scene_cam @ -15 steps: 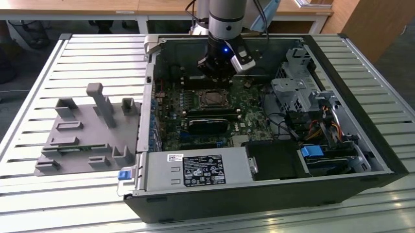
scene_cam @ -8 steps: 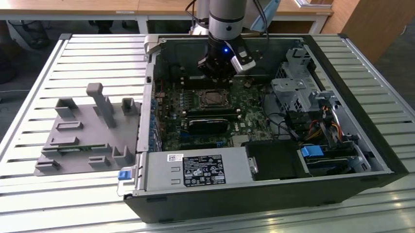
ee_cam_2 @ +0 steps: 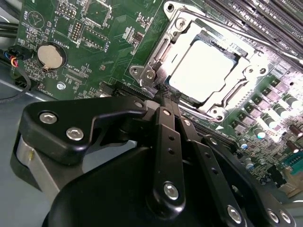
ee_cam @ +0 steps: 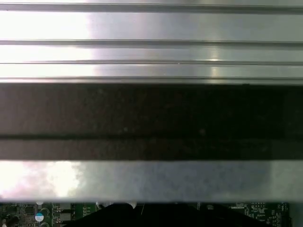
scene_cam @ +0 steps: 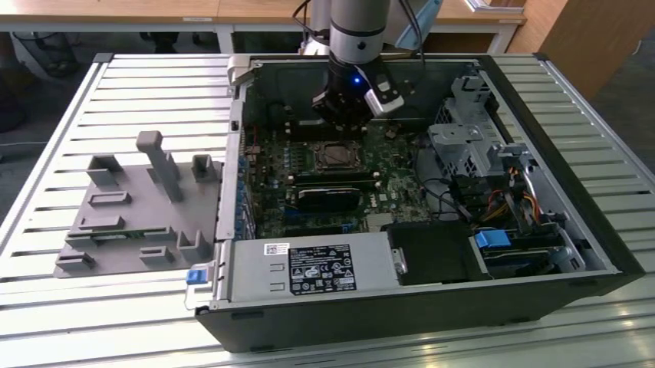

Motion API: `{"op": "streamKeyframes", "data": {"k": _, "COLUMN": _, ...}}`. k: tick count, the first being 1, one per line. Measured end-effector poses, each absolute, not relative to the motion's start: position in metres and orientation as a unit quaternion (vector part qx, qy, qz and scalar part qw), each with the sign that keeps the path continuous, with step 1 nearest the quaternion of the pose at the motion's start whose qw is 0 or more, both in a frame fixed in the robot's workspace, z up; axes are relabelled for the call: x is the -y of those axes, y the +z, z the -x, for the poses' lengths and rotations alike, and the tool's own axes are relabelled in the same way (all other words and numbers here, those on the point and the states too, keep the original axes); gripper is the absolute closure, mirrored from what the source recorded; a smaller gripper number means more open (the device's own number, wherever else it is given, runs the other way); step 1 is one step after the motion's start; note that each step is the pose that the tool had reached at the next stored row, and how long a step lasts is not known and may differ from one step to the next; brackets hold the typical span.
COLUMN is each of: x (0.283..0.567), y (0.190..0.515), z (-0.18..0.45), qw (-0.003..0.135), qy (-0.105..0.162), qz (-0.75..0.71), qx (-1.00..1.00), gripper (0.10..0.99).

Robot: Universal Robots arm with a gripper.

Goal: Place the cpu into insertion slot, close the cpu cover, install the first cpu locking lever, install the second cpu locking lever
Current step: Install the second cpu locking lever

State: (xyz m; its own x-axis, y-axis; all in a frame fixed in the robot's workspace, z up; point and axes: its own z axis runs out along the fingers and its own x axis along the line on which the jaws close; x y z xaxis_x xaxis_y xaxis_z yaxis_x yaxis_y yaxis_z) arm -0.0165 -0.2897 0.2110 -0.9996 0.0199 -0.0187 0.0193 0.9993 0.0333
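CPU (ee_cam_2: 204, 71), pale and silvery, is sitting in the insertion slot (ee_cam_2: 189, 33) on the green motherboard (ee_cam_2: 90, 52), just ahead of the gripper (ee_cam_2: 166, 94) in the second wrist view. The cpu cover (ee_cam_2: 251, 64) is lying closed around the chip, its window framing the metal face. The gripper's black fingers (ee_cam_2: 163, 125) are pressing together to a narrow tip, holding nothing, right at the socket's near rim beside a corner screw (ee_cam_2: 149, 74). Memory slots (ee_cam_2: 265, 19) are crowding the far side; bare board is lying open beside the coin battery (ee_cam_2: 50, 56). In the exterior view the gripper (scene_cam: 343, 123) is hanging inside the open computer case (scene_cam: 573, 253), just behind the socket (scene_cam: 335, 156).
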Motion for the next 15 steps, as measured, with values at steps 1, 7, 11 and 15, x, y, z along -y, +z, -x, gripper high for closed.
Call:
{"op": "streamKeyframes", "data": {"k": 1, "x": 0.2900, "y": 0.2110, "z": 0.0165, "qw": 0.009, "qy": 0.017, "qz": -0.010, "qx": -1.000, "gripper": 0.980}}
{"op": "streamKeyframes", "data": {"k": 7, "x": 0.2926, "y": 0.2110, "z": 0.0165, "qw": 0.010, "qy": 0.017, "qz": -0.010, "qx": -1.000, "gripper": 0.980}}
{"op": "streamKeyframes", "data": {"k": 11, "x": 0.2952, "y": 0.2110, "z": 0.0165, "qw": 0.010, "qy": 0.017, "qz": -0.010, "qx": -1.000, "gripper": 0.980}}
{"op": "streamKeyframes", "data": {"k": 15, "x": 0.2987, "y": 0.2110, "z": 0.0165, "qw": 0.010, "qy": 0.017, "qz": -0.010, "qx": -1.000, "gripper": 0.980}}
